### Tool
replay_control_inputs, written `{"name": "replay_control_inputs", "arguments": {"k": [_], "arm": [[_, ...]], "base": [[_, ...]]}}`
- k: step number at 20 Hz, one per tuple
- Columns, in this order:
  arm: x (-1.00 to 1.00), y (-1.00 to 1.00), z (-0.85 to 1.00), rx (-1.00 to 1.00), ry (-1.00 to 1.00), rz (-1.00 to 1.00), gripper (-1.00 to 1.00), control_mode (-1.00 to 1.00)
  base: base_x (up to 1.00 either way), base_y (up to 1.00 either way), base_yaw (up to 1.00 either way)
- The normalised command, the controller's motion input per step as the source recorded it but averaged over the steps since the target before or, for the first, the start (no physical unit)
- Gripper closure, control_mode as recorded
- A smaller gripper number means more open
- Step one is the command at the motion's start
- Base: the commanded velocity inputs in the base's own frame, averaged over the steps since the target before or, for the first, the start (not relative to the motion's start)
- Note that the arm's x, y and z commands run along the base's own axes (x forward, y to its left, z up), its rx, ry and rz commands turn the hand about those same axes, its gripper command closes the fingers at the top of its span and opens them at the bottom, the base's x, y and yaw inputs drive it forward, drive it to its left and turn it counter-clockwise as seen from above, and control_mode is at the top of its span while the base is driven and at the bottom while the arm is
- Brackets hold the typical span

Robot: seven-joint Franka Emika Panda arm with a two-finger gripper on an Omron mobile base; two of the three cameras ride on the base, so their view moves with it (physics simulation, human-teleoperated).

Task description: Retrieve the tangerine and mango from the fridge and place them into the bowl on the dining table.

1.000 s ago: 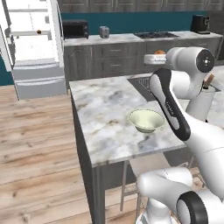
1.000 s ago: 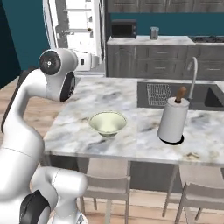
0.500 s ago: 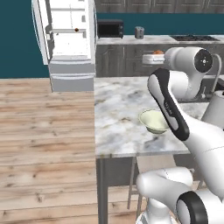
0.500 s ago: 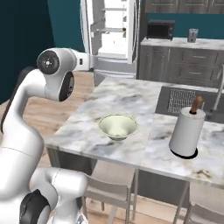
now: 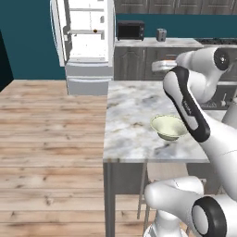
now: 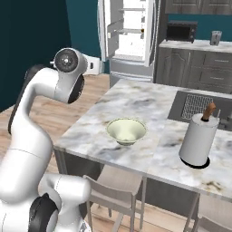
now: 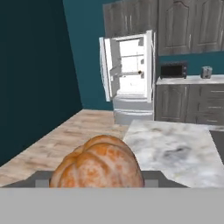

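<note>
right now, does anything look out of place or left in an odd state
The fridge at the far end of the kitchen stands with its doors open, white shelves exposed, and a small dark item sits on one shelf. Otherwise nothing is spilled or askew: the bowl sits upright and empty on the dining table.

One tangerine [image 7: 99, 162], one bowl [image 5: 169, 127], one fridge [image 5: 88, 44], one microwave [image 5: 130, 30]
</note>
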Motion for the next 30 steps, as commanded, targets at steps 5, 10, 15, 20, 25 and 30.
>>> {"name": "replay_control_inputs", "arguments": {"k": [5, 10, 15, 20, 25, 30], "arm": [[0.0, -0.33, -0.21, 0.0, 0.3, 0.01, 1.0, -1.0], [0.0, -0.33, -0.26, 0.0, 0.16, -0.14, 1.0, -1.0], [0.0, -0.11, -0.48, -0.07, 0.1, -0.3, 1.0, -1.0], [0.0, -0.32, -0.61, -0.02, 0.27, -0.27, 1.0, -1.0], [0.06, -0.53, -0.59, 0.03, 0.36, -0.02, 1.0, -1.0], [0.02, -0.27, -0.43, 0.09, 0.39, 0.01, 1.0, -1.0]], "base": [[0.0, 0.0, 0.0], [0.0, 0.0, 0.0], [0.0, 0.0, 0.0], [0.0, 0.0, 0.0], [0.0, 0.0, 0.0], [0.0, 0.0, 0.0]]}}
